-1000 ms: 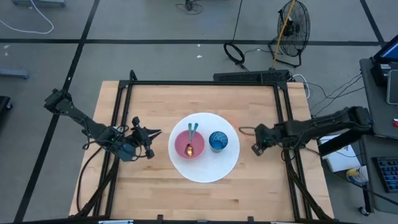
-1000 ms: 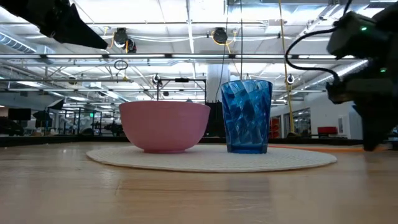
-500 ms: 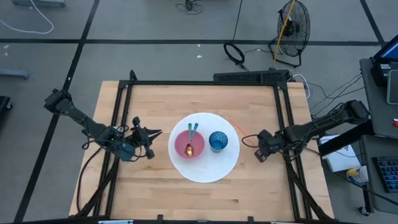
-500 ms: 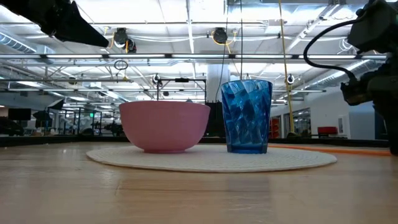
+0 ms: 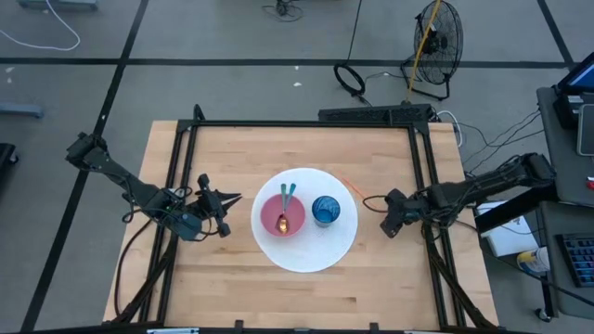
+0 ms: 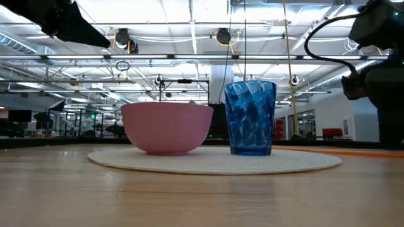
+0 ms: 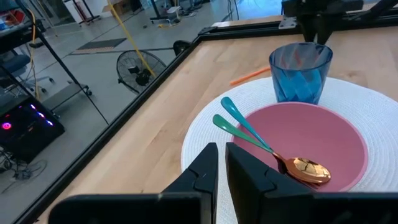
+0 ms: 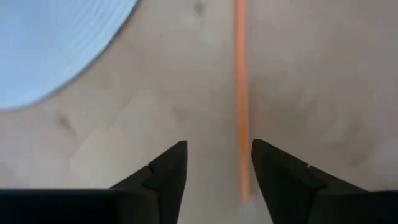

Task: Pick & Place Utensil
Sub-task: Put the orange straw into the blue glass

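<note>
Two teal-handled spoons [image 7: 249, 134] with gold heads lie in the pink bowl [image 7: 323, 140], their handles leaning on its rim. The bowl and a blue cup [image 7: 300, 71] stand on a round white mat [image 5: 320, 252]. A thin orange stick [image 8: 240, 93] lies flat on the wood just right of the mat. My right gripper [image 8: 217, 146] hovers open above the stick's end, fingers pointing down, touching nothing. My left gripper [image 7: 222, 165] waits shut left of the mat, pointing at the bowl.
A black frame [image 5: 302, 124] runs along the table's far, left and right sides. Bare wood [image 5: 297, 297] stretches between the mat and the near edge. Beyond the table stand a floor fan [image 5: 436, 37] and loose cables.
My right gripper has drawn back a little toward the table's right edge, away from the mat. The bowl, the cup and the spoons have stayed where they were.
</note>
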You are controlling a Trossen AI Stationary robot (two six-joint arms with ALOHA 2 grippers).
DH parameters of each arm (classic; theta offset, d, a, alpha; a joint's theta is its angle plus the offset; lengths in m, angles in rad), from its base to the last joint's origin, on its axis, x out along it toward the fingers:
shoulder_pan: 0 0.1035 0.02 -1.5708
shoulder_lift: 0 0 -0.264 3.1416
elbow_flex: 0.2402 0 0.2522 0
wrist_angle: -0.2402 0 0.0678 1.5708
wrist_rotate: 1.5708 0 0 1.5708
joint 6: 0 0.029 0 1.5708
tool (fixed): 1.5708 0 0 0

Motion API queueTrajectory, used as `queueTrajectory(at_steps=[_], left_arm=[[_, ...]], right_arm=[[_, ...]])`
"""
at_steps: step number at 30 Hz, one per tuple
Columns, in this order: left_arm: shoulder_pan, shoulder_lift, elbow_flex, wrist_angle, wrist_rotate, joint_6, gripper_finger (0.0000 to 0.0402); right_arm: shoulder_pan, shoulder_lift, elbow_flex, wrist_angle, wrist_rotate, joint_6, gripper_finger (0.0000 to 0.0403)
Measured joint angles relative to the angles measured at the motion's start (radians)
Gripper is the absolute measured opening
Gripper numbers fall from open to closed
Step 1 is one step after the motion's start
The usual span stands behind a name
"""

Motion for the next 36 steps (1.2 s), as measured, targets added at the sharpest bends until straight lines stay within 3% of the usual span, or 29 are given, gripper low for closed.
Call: queueTrajectory(at_steps=[8,16,23,32,36], left_arm=[[0.003,0.000,0.000,0.001,-0.001,-0.003,0.0037],[0.041,0.000,0.000,0.002,0.021,-0.026,0.0037],[0.048,0.000,0.000,0.024,0.062,-0.027,0.0037],[0.048,0.000,0.000,0.024,0.068,-0.029,0.0037],[0.048,0.000,0.000,0.023,0.071,-0.029,0.0037]], right_arm=[[-0.130,-0.011,0.000,0.042,0.052,-0.209,0.0186],[-0.361,0.072,0.001,0.365,0.070,-0.550,0.0173],[-0.578,0.238,0.014,0.483,-0.099,-0.685,0.0165],[-0.634,0.477,0.182,0.482,-0.130,-0.841,0.0164],[-0.642,0.571,0.245,0.418,-0.083,-0.868,0.0164]])
